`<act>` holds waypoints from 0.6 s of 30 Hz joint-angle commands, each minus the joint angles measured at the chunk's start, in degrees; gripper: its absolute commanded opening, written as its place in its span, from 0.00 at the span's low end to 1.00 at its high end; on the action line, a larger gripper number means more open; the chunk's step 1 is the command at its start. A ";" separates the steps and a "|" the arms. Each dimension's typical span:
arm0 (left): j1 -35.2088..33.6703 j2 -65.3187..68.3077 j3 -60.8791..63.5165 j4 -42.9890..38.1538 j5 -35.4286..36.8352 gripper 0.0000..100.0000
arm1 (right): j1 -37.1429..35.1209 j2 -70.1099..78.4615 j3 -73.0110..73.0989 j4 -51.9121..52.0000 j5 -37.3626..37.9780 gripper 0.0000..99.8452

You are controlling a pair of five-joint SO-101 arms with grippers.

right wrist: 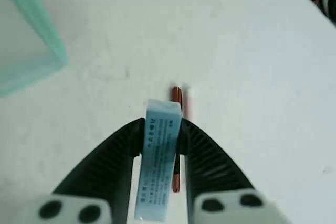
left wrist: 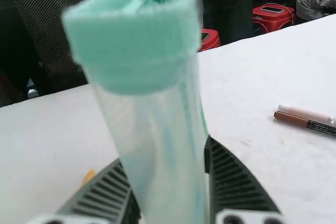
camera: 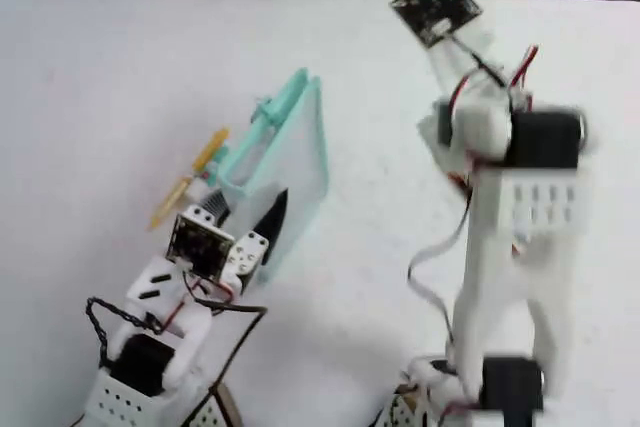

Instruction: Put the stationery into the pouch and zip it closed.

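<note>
Worktop (camera: 100, 67) comes through bright and evenly lit on my feed, nearly washed out around the right gripper (right wrist: 163, 127). Shadows beside the left gripper (left wrist: 165, 156) are soft and faint. The room beyond it sits dark.

My left arm (camera: 150, 337) lies low at the near end of the pouch (camera: 285, 147); the left gripper (left wrist: 167, 163) is clamped across the pouch, one black jaw on each face. My right arm (camera: 510, 227) stands tall, off to the pouch's right; the right gripper (right wrist: 161, 129) points down, jaws pinched on a blue eraser (right wrist: 157, 161).
</note>
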 commanded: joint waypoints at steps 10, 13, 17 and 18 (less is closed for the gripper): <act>-0.57 0.31 -0.09 -0.62 -0.18 0.16 | -36.97 -19.65 1.05 -12.88 -7.21 0.02; -0.48 0.31 -0.09 -0.53 -0.09 0.16 | -41.19 -19.03 4.04 -21.14 -7.30 0.02; -0.48 0.31 -0.09 -0.53 -0.09 0.16 | -43.65 -18.33 10.02 -29.58 -12.57 0.02; -0.48 0.31 -0.09 -0.53 -0.09 0.17 | -43.82 -18.15 11.69 -31.16 -13.63 0.02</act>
